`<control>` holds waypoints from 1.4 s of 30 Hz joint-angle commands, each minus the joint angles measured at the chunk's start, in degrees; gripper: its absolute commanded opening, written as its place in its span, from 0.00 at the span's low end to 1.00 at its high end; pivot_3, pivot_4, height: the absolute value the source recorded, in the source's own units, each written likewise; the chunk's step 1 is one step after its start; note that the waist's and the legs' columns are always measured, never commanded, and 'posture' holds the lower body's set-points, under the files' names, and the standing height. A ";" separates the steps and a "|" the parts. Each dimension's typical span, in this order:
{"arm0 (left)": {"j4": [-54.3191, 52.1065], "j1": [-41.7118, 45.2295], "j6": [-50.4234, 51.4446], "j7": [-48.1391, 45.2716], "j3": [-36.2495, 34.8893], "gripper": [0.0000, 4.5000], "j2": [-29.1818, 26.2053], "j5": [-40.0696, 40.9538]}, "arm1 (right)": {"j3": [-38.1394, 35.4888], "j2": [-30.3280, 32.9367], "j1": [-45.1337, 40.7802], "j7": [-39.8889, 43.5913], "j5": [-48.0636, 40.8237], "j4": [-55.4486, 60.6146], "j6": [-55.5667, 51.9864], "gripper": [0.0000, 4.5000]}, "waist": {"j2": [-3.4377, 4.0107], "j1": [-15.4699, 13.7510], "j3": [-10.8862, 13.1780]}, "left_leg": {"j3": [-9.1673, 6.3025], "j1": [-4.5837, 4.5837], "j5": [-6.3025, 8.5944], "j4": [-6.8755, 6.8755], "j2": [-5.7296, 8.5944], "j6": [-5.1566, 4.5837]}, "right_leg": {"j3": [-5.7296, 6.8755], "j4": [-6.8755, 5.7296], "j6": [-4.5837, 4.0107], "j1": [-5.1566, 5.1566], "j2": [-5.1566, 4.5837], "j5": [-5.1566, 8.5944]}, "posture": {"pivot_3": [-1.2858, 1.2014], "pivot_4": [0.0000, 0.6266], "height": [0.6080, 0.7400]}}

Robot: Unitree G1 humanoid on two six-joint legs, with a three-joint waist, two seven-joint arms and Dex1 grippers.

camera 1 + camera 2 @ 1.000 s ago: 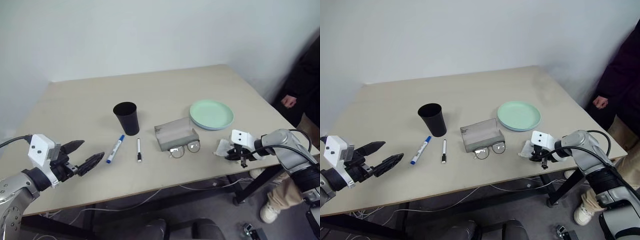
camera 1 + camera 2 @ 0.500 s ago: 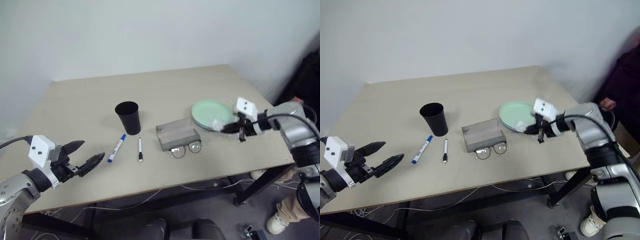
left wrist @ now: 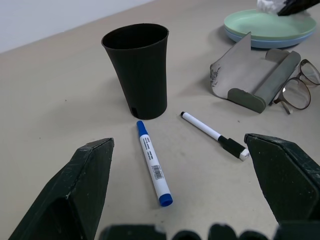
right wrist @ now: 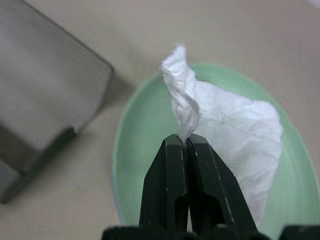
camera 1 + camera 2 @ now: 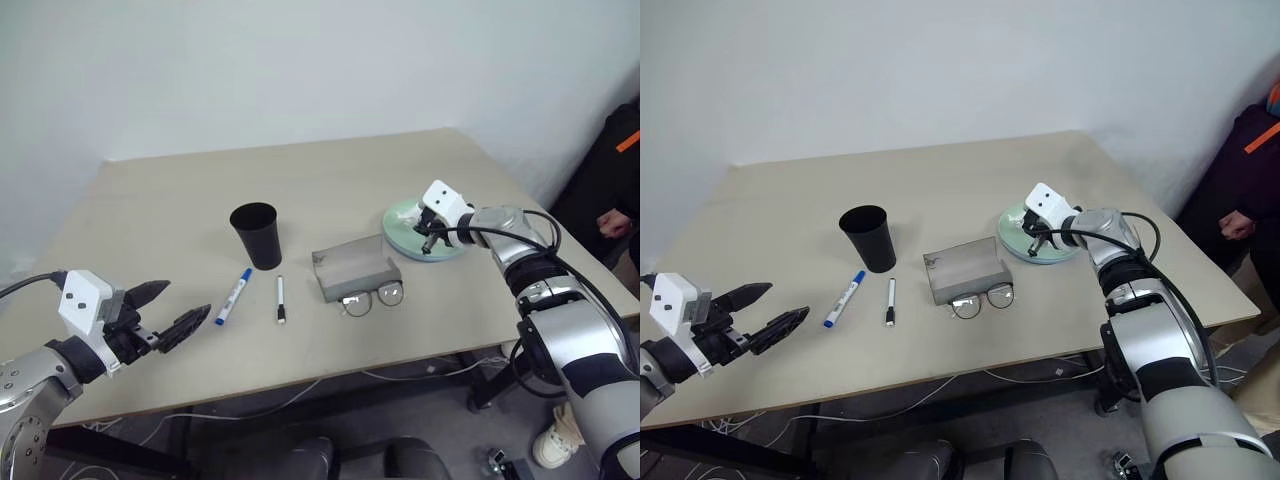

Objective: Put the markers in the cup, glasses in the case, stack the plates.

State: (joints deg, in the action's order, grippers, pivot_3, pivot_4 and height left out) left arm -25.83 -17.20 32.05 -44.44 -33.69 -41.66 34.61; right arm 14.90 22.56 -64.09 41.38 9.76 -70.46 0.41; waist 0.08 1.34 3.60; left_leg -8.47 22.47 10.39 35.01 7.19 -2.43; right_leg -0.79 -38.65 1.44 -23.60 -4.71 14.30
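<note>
My right gripper (image 4: 186, 142) has carried the crumpled white tissue (image 4: 227, 132) from the counter's (image 5: 150, 210) near right edge to above the mint plate (image 5: 1012, 232), fingers pinching a twisted corner. That clears the counter's near right edge. 2 plates sit stacked, blue beneath. Left gripper (image 5: 168, 309) unmoved, fingers spread. 2 slim markers (image 3: 152, 165) lie beside the matte black cup (image 3: 137, 70); wire-framed glasses (image 5: 372, 297) touch the open felt case (image 5: 352, 265).

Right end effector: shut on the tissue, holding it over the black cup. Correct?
Not quite. The right end effector is shut on the tissue, but holds it over the mint green plate, not the cup; the right wrist view shows this.
</note>
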 commanded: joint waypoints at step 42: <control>33.22 48.95 -8.41 -16.58 48.92 1.00 12.61 -17.23 | -1.91 15.60 19.99 47.97 -20.51 61.42 -28.12 0.51 | -0.03 -0.28 0.01 | -0.07 0.16 0.01 0.61 0.03 -0.06 | 0.10 0.02 0.65 0.17 -0.09 -0.15 | 0.52 0.00 1.00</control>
State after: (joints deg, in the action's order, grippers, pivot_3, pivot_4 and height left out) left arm 7.15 29.65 25.13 -59.75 14.94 -29.32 18.24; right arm 13.50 37.25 -43.69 88.78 -9.39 -11.31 -27.45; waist 0.05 1.06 3.60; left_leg -8.53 22.66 10.40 35.65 7.23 -2.49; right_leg -0.68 -38.64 2.11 -23.43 -4.81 14.15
